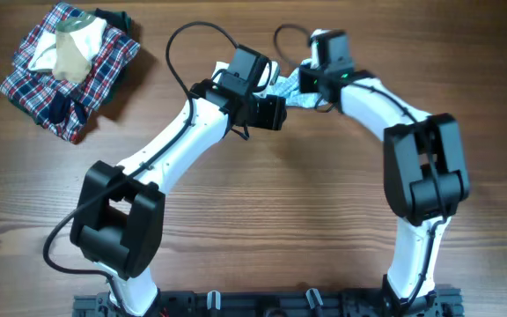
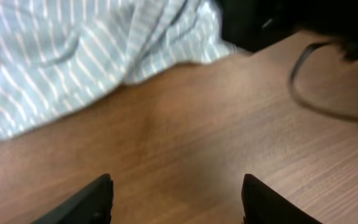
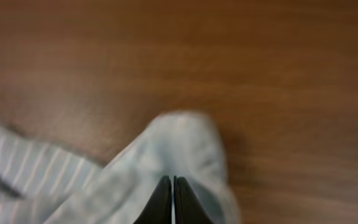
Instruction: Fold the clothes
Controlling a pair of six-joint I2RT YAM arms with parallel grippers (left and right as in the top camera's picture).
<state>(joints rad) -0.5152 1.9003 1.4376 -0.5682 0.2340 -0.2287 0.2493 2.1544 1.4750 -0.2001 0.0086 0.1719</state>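
Brown wood-grain table [image 1: 280, 220] fills the overhead view. My two arms meet at its far middle, the pale striped garment [image 1: 290, 93] peeking out between them. A plaid garment [image 1: 33, 88] with a beige garment [image 1: 70, 55] on top lies well apart, far left.

From my left wrist, my left gripper [image 2: 176, 200] hangs over bare wood, jaws wide apart, the striped cloth just ahead.

From my right wrist, my right gripper [image 3: 173, 200] is shut and empty just over that cloth.

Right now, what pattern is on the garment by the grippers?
Pale blue garment, fine white stripes; clearest in left wrist view.
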